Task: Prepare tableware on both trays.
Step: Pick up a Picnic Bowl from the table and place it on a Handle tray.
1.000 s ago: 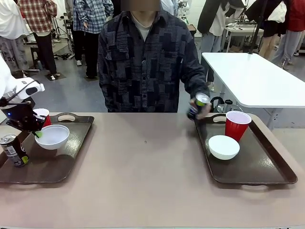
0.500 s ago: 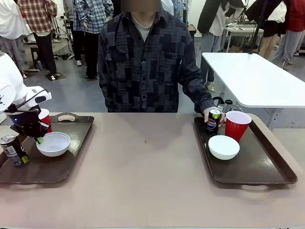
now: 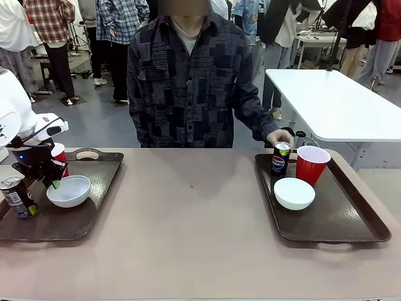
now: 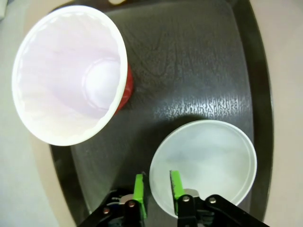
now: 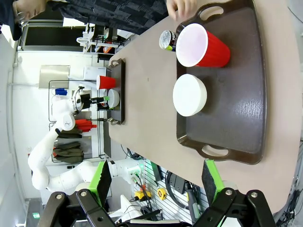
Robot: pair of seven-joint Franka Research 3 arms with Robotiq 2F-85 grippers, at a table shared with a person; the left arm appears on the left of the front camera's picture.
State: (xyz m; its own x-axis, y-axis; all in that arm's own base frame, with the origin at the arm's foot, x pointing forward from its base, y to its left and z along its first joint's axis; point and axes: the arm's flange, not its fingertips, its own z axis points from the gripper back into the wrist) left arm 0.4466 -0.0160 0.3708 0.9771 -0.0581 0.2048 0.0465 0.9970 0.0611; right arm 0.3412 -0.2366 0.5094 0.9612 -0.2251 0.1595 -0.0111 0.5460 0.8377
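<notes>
Left wrist view: left end effector straddles bowl rim.

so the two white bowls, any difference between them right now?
The left tray's bowl has the left gripper at it, one green pad inside its rim and one outside; the right tray's bowl sits free, nothing touching it. The left tray's bowl is next to a red cup behind it, with the can apart at the tray's left edge; the right tray's bowl sits just in front of both its cup and can. Both are small, round, white, upright and empty.
</notes>
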